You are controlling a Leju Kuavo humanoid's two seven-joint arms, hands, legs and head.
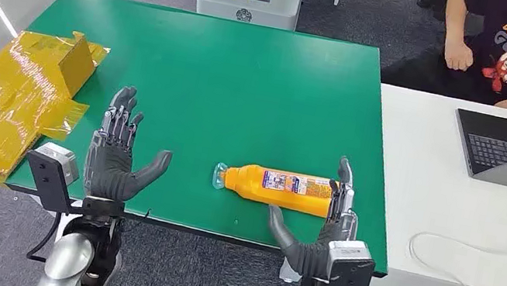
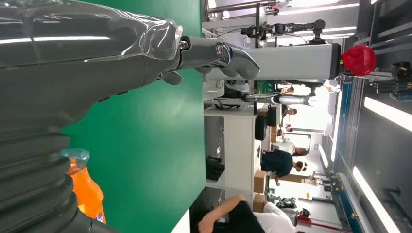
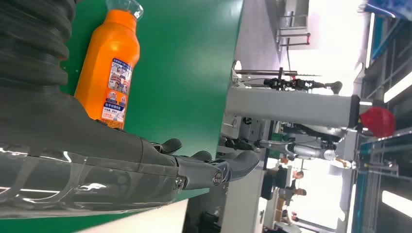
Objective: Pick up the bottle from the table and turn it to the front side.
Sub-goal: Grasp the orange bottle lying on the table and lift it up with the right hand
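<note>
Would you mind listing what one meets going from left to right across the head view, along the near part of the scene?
Yellow taped cardboard → left hand → orange bottle lying on the green table → right hand, at the bottle's base end → white cable on the white desk.

We see the bottle (image 1: 281, 189) (image 2: 87, 194) (image 3: 109, 73) lying on its side, an orange plastic one with a clear cap at its left end and its base pointing right. A printed label with blue, white and red markings wraps its middle and faces upward. It rests lengthwise, roughly parallel to the near edge, toward the near right part of the green surface. We cannot read the label's text.
</note>
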